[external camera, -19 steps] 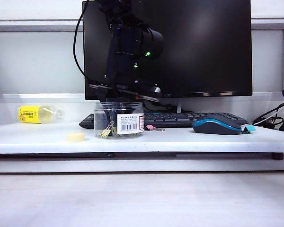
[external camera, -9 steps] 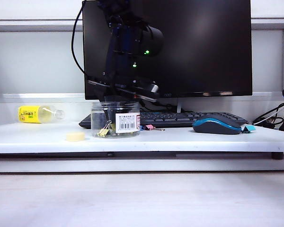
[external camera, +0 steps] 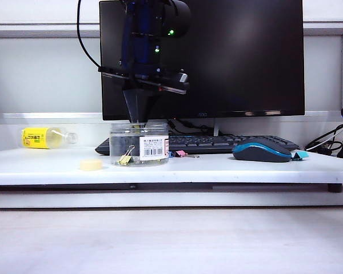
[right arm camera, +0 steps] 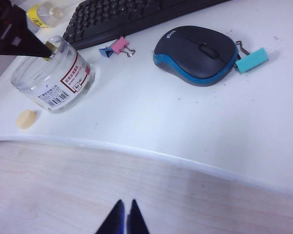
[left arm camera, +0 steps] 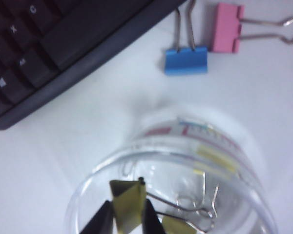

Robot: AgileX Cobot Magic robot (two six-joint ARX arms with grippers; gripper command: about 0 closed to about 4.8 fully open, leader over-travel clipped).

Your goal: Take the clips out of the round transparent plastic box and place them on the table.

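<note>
Two clips, blue (left arm camera: 186, 60) and pink (left arm camera: 226, 28), lie on the tabletop (external camera: 217, 168) beside the keyboard (left arm camera: 49, 44); the round transparent plastic box (external camera: 139, 144) stands there with the left gripper (left arm camera: 128, 214) above it, jaws clamping a yellow clip (left arm camera: 128, 204). Right gripper (right arm camera: 125, 214) hangs over the lower wooden tabletop, jaws closed.

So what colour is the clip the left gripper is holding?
Yellow clip, held by the left gripper; clearest in left wrist view.

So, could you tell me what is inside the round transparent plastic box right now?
Inside the round transparent plastic box the left gripper pinches a yellow clip; another yellow clip lies beside it. The label hides part of the interior.
</note>
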